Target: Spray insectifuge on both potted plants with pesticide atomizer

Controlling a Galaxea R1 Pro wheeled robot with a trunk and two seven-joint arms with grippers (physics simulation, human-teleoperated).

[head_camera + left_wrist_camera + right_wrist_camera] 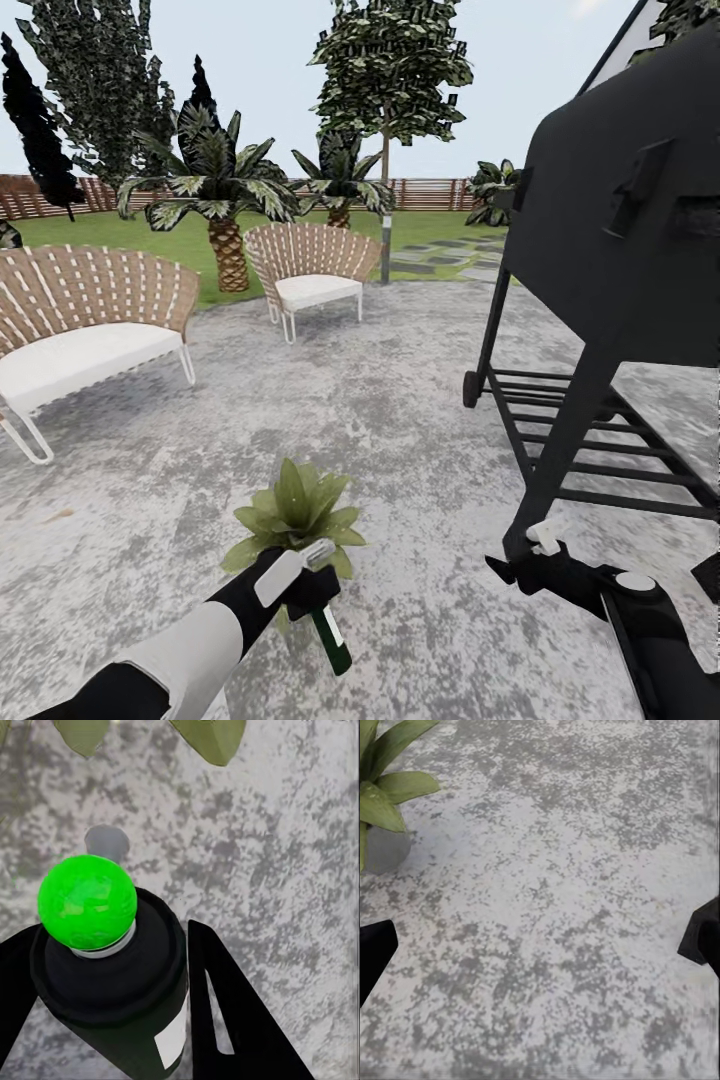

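The left hand (pixel 300 585) is clamped around the pesticide atomizer (pixel 330 632) (its bottle slants down toward the grey paving (pixel 400 420)), just in front of a potted plant (pixel 296 512). The right hand (pixel 525 560) hangs spread wide, holding nothing, beside the black grill (pixel 620 250).

You see mottled grey and white paving (pixel 400 420), a potted plant (pixel 297 512) with pale-speckled green leaves, a dark green-black pesticide atomizer (pixel 124 982) with bright green cap, and brown-and-white woven chairs (pixel 85 315).
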